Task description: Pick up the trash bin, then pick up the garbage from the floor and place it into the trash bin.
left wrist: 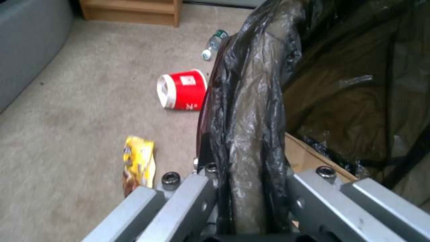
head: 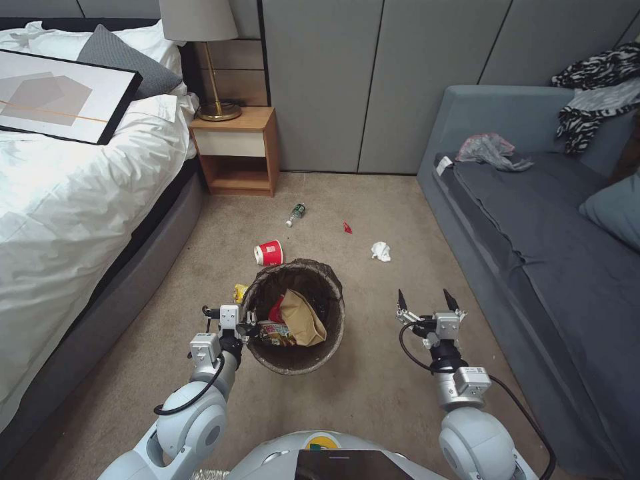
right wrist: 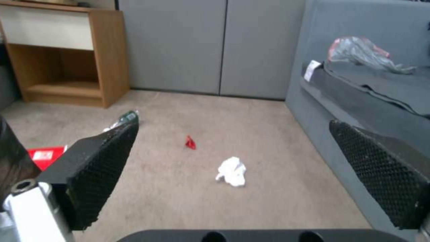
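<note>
Here, on a beige carpeted floor (head: 373,393) between a white-sheeted bed (head: 60,220) at left and a grey-blue sofa (head: 533,227) at right, the small round trash bin (head: 295,316), lined with a dark brown-black plastic bag folded over its rim, sits near the robot, just left of centre. The left gripper (head: 248,328) is clamped on the bin's left rim; the left wrist view shows the crinkled liner and rim pinched between its grey metal fingers (left wrist: 188,198). Inside the bin lie a crumpled brown paper bag (head: 303,319), a bit of red and a printed snack wrapper (head: 275,333).

The right gripper (head: 428,301) hovers over bare carpet to the right of the bin, its black textured fingers (right wrist: 103,158) spread wide apart and holding nothing.

Several pieces of garbage lie on the floor. A red-and-white paper cup (head: 268,253) lies on its side just beyond the bin's far rim. A yellow snack wrapper (head: 240,292) lies just beside the bin's left side, near the left gripper. Farther off, a clear bottle with a green label (head: 295,214) lies near the wooden nightstand (head: 237,150) against the far wall. A tiny red scrap (head: 347,228) sits to the bottle's right, and a white tissue wad (head: 381,251) lies nearer, ahead of the right gripper.
</note>
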`<state>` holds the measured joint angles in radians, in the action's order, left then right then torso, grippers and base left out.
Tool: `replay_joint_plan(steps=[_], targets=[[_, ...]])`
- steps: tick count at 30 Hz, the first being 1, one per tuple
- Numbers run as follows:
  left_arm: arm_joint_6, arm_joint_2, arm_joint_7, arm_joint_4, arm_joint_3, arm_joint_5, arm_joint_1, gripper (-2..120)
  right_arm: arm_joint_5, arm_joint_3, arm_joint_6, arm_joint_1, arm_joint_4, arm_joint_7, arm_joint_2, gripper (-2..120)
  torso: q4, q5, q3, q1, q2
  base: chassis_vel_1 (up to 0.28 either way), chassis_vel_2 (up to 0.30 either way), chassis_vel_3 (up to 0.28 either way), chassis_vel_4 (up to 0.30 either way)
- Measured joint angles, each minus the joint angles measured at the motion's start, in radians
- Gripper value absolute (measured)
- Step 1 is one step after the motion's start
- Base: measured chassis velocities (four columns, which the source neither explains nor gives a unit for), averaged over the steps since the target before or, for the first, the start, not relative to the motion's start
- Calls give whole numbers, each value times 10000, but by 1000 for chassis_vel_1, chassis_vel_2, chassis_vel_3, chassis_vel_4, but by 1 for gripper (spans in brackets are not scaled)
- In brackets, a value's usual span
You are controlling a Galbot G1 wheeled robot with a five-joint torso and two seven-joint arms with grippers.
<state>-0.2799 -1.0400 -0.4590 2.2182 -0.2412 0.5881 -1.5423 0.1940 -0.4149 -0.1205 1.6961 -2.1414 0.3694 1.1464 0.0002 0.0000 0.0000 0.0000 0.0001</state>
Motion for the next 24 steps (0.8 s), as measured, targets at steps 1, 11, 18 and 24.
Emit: replay_joint_plan(steps=[1,11,18,24], targets=[[0,-6,1,0,3,-1,4,2,17,-3,10,-25,-10,7,-3,100,0,-1,0,0,0,-215,222,186,-209],[2,-50,5,-64,47,-6,83,2,128,1,113,-166,-25,39,-46,100,0,-3,1,1,0,-192,195,204,-191],[-2,-77,10,-93,61,-6,101,2,135,26,139,-208,-17,63,-52,100,-5,-1,0,1,0,-168,186,177,-182],[-3,-92,10,-98,61,-12,93,2,135,71,162,-253,-5,94,-26,100,-1,0,0,1,-1,-195,182,198,-190]])
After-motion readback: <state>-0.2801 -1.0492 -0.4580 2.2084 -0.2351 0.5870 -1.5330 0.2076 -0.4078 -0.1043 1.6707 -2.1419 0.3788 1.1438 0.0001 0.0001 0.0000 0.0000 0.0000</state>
